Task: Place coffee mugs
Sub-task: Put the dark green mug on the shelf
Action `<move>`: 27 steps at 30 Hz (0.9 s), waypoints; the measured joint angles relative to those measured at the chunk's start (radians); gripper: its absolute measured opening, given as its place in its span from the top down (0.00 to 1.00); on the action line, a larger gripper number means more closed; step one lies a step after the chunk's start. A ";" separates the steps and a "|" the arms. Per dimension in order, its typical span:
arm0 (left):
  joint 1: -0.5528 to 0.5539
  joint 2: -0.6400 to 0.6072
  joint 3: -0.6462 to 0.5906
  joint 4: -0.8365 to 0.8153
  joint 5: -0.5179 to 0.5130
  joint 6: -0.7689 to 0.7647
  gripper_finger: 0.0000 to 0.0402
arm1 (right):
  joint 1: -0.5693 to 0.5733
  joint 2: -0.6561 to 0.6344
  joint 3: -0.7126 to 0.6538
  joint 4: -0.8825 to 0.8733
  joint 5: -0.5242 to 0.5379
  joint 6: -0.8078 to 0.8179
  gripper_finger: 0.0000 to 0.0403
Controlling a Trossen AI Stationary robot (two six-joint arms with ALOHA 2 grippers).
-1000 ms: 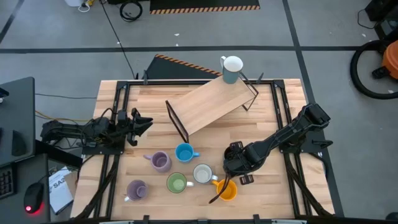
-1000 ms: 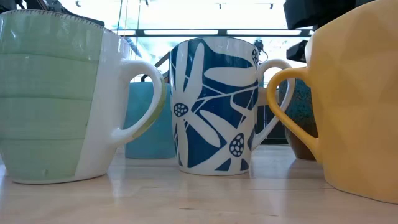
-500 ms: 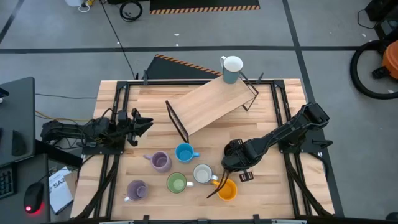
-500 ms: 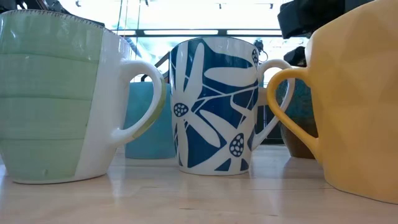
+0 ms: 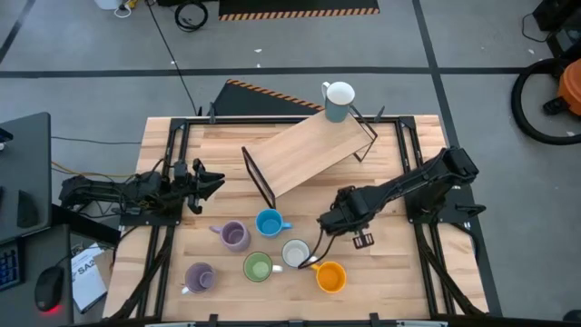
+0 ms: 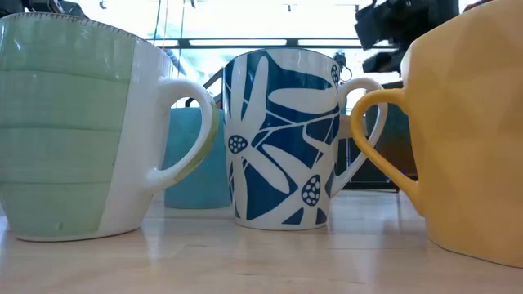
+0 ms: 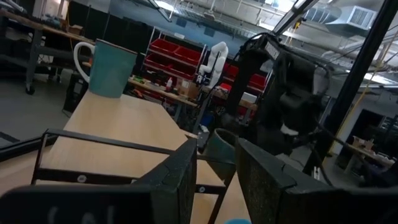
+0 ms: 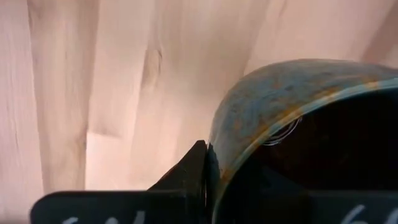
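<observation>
Six mugs stand at the near side of the wooden table [image 5: 399, 272]. Nearest are a lilac mug [image 5: 199, 276], a green mug [image 5: 258, 267], a white mug patterned in blue [image 5: 295, 253] and an orange mug [image 5: 331, 276]. Just beyond them stand a second lilac mug [image 5: 234, 235] and a blue mug [image 5: 269, 222]. At table height the green mug [image 6: 78, 131], the patterned white mug [image 6: 282, 135] and the orange mug [image 6: 470, 131] fill the foreground.

Above the table's middle right, the right arm reaches in from the right edge, bent low and stretched leftward. Its right gripper [image 5: 334, 221] hangs just beyond the white and orange mugs. The wrist camera shows one finger [image 8: 193, 171] pressed against the outside of the rim of a dark brown mug [image 8: 298, 124] with a teal, rust-flecked glaze. The jaws are clamped on that rim, with bare wood beneath.

The left arm lies folded at the table's left edge, its left gripper [image 5: 201, 178] pointing right, jaws narrowly parted and holding nothing.

Farther back, a wooden ramp shelf [image 5: 304, 154] slants across the table's middle. At its far end stands a pale blue-grey mug with a white inside [image 5: 338, 100].
</observation>
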 joint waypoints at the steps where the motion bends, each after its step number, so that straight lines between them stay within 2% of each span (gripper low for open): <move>1: 0.000 0.000 0.000 -0.002 0.000 -0.002 0.71 | -0.006 0.000 0.018 -0.031 0.002 -0.018 0.87; 7: 0.000 0.000 0.000 -0.008 0.000 -0.009 0.71 | -0.051 -0.027 0.128 -0.221 0.029 -0.057 0.88; 19: 0.000 0.000 0.000 0.004 0.000 -0.009 0.71 | -0.150 -0.262 0.145 -0.247 0.082 -0.201 0.88; 27: 0.000 0.000 0.000 0.015 0.000 -0.010 0.71 | -0.278 -0.287 0.145 -0.266 0.093 -0.325 0.88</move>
